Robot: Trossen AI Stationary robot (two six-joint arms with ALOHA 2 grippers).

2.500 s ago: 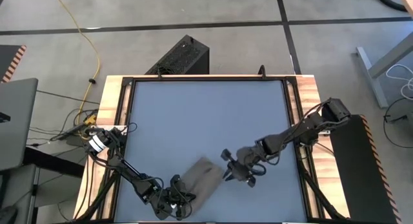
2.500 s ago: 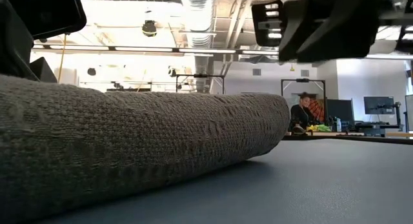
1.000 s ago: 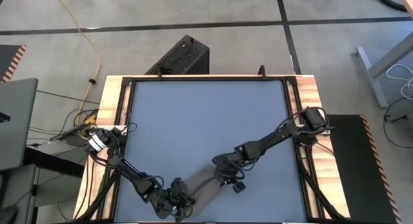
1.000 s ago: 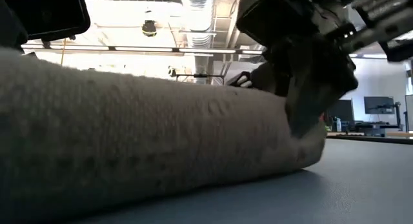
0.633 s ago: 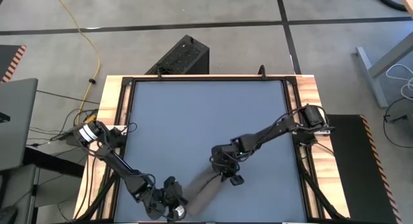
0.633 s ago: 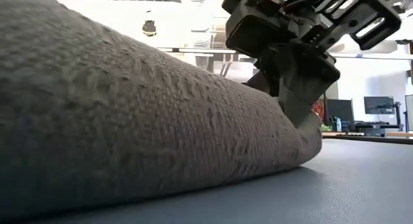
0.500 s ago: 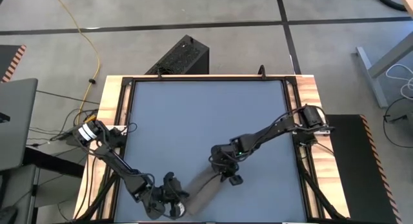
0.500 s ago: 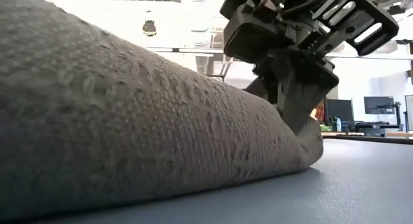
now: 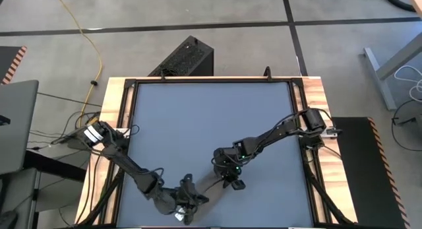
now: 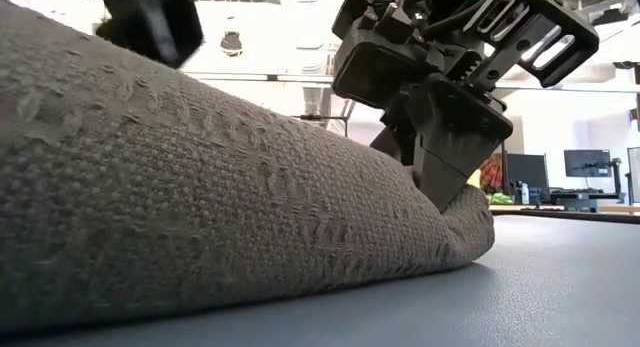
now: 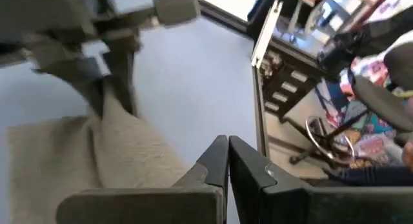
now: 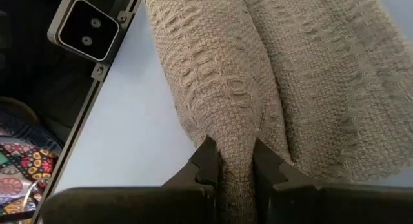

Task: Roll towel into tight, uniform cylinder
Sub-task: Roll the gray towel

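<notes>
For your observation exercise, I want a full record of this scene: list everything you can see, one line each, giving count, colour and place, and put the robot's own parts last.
towel: one, taupe grey-brown, rolled into a loose tube near the table's front edge, between the two grippers.
table: one, blue-grey top with a wooden border, centre of the high view.
black box: one, black, on the floor behind the table.
yellow cable: one, yellow, on the floor to the table's rear left.
left gripper: one, dark, fingers shut, at the towel's front end by the table's front edge.
right gripper: one, dark, fingers pinching a fold at the towel's far end.
</notes>
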